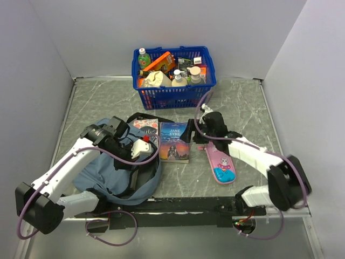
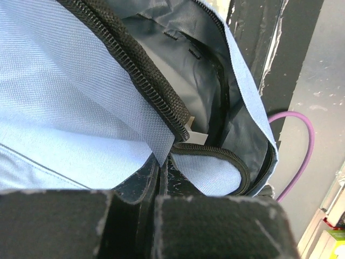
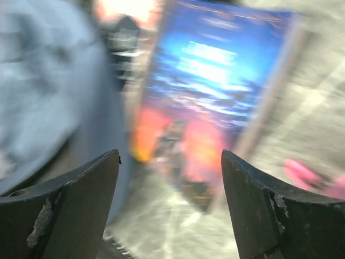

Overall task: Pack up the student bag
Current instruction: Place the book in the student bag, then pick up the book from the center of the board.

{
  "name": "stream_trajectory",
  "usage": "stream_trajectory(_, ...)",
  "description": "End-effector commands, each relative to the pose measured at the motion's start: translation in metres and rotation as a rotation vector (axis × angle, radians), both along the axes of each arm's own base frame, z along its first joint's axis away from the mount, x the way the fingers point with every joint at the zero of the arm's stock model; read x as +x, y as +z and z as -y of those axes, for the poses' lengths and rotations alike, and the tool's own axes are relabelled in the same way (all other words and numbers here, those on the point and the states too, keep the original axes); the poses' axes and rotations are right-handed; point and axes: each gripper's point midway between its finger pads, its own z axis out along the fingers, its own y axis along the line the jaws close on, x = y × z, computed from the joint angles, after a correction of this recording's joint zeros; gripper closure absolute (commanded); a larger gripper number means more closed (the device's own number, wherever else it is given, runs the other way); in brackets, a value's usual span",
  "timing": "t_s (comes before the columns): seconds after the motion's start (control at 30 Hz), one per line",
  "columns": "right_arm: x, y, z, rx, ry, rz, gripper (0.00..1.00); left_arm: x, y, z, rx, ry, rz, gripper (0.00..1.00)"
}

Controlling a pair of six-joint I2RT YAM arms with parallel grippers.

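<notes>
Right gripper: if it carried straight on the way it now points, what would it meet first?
Most likely the Jane Eyre book: it fills the view between the right gripper's open jaws. That view is blurred, so depth is uncertain.

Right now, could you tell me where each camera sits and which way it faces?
Top: above and behind the bases, looking down on the table, bag, book and basket; left arm and right arm show.
Left wrist: on the left arm, looking into the open bag; its jaws, shut, pinch the fabric.
Right wrist: on the right arm, blurred, facing the book; its jaws show, open.
Shared: top and right wrist both show book and bag.
</notes>
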Motion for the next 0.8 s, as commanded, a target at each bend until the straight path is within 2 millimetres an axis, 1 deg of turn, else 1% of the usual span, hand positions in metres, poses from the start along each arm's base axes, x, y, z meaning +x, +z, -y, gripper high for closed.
stream_trajectory(0.0, 0.009, -0.049, 0.016, -0.138, -0.021, -0.107, 0.19, 0.006, 0.010, 0.011, -0.056, 0.000, -0.001, 0.99)
stream_trajectory(0.07, 0.012, -0.057, 0.010, -0.132, -0.014, -0.128, 0.21, 0.008, 0.011, 0.013, -0.067, 0.001, 0.012, 0.99)
stream_trajectory(0.13, 0.013, -0.060, 0.006, -0.111, -0.006, -0.142, 0.22, 0.008, 0.010, 0.016, -0.080, 0.002, 0.011, 0.99)
stream_trajectory(0.17, 0.013, -0.067, 0.003, -0.108, -0.002, -0.165, 0.23, 0.011, 0.009, 0.017, -0.085, 0.002, 0.022, 0.99)
stream_trajectory(0.23, 0.012, -0.068, -0.003, -0.083, 0.011, -0.181, 0.27, 0.012, 0.005, 0.019, -0.088, -0.003, 0.010, 0.99)
stream_trajectory(0.27, 0.014, -0.063, -0.007, -0.063, 0.011, -0.167, 0.30, 0.017, 0.004, 0.021, -0.095, -0.005, 0.022, 0.99)
stream_trajectory(0.3, 0.009, -0.065, -0.006, -0.056, 0.013, -0.179, 0.31, 0.017, -0.002, 0.022, -0.089, -0.006, 0.006, 0.99)
stream_trajectory(0.37, 0.011, -0.054, -0.013, -0.021, 0.016, -0.148, 0.34, 0.025, -0.006, 0.026, -0.091, -0.005, 0.018, 0.99)
stream_trajectory(0.5, 0.014, -0.038, -0.024, 0.002, 0.022, -0.120, 0.41, 0.034, -0.018, 0.030, -0.072, -0.006, -0.010, 0.99)
stream_trajectory(0.6, 0.013, -0.026, -0.034, 0.020, 0.035, -0.096, 0.42, 0.035, -0.017, 0.033, -0.083, -0.010, -0.015, 0.99)
stream_trajectory(0.7, 0.011, -0.021, -0.041, 0.038, 0.046, -0.099, 0.44, 0.036, -0.014, 0.033, -0.091, -0.011, 0.000, 0.99)
stream_trajectory(0.77, 0.011, -0.011, -0.046, 0.052, 0.051, -0.084, 0.45, 0.036, -0.014, 0.032, -0.088, -0.010, 0.006, 0.99)
